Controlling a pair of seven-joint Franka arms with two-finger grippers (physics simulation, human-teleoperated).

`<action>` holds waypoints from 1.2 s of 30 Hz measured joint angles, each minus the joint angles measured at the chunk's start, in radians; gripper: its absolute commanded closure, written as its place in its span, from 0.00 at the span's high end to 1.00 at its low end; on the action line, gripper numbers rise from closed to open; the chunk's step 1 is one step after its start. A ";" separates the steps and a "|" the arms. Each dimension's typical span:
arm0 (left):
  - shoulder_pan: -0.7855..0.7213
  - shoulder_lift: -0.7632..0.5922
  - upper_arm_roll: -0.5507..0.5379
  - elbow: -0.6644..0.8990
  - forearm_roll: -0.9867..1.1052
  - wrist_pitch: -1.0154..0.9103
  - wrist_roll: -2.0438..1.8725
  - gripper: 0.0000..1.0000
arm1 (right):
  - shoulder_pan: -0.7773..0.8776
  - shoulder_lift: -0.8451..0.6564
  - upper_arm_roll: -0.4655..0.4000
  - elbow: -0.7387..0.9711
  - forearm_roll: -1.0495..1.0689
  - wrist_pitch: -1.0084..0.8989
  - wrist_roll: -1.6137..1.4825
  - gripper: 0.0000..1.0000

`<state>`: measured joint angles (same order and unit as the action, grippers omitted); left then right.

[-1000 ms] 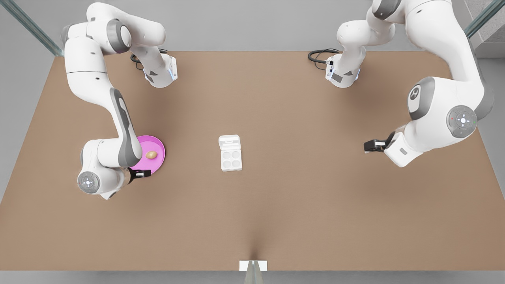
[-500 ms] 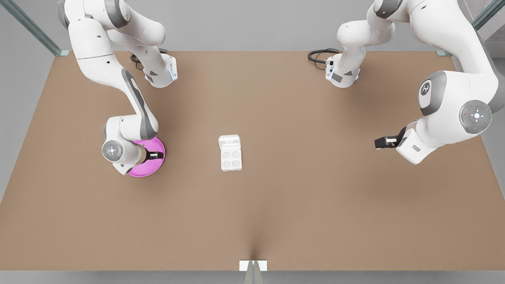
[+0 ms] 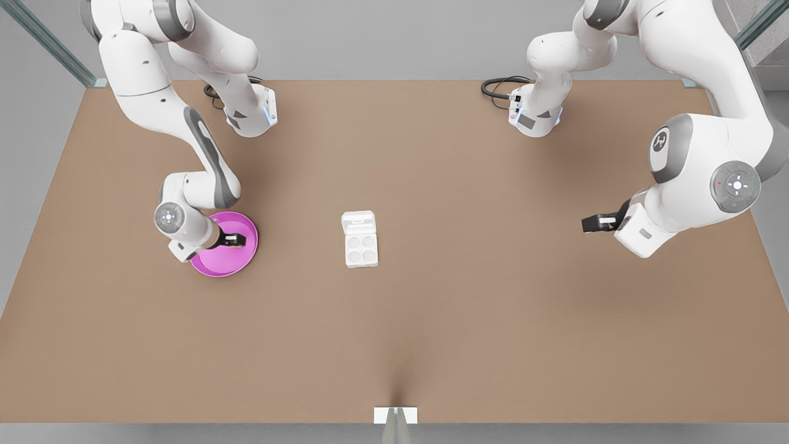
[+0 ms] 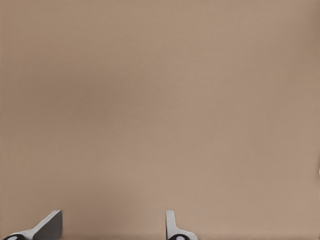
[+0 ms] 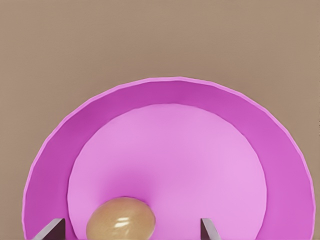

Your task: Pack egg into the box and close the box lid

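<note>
A tan-brown egg (image 5: 120, 219) lies on the round pink plate (image 5: 175, 100). My right gripper (image 5: 129, 228) is open, with one finger on each side of the egg and not touching it. In the front view this gripper (image 3: 235, 240) hangs over the plate (image 3: 212, 266) at the front view's left and hides most of the egg. The white box (image 3: 361, 249) sits at mid table with four empty cups, and its lid (image 3: 359, 220) lies open on the far side. My left gripper (image 3: 593, 222) waits open at the front view's right, above bare table (image 4: 160, 100).
The brown table (image 3: 468, 320) stretches wide around the box. Both arm bases (image 3: 249, 114) stand at the far edge, with black cables (image 3: 496, 86) beside them. A small white bracket (image 3: 395, 415) sits at the near edge.
My right gripper has swung from the plate's near rim to over the egg and come down around it. The left gripper has drifted slightly toward the front view's right.
</note>
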<state>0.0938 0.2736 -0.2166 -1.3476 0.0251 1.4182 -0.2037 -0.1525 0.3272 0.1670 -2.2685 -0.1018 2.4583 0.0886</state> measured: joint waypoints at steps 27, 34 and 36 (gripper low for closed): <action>-0.029 -0.005 -0.007 -0.002 0.046 0.032 -0.019 1.00 | -0.002 0.046 0.023 -0.062 0.013 0.160 0.006 0.68; -0.029 -0.004 -0.008 -0.001 0.048 0.036 -0.031 1.00 | -0.001 0.043 0.023 -0.070 0.020 0.172 -0.002 0.53; -0.029 -0.004 -0.009 -0.001 0.048 0.036 -0.033 1.00 | -0.003 0.035 0.023 -0.071 0.021 0.174 -0.006 0.53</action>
<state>0.0643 0.2696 -0.2251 -1.3488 0.0728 1.4540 -0.2372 -0.1554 0.3617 0.1905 -2.3394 -0.0806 2.6323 0.0828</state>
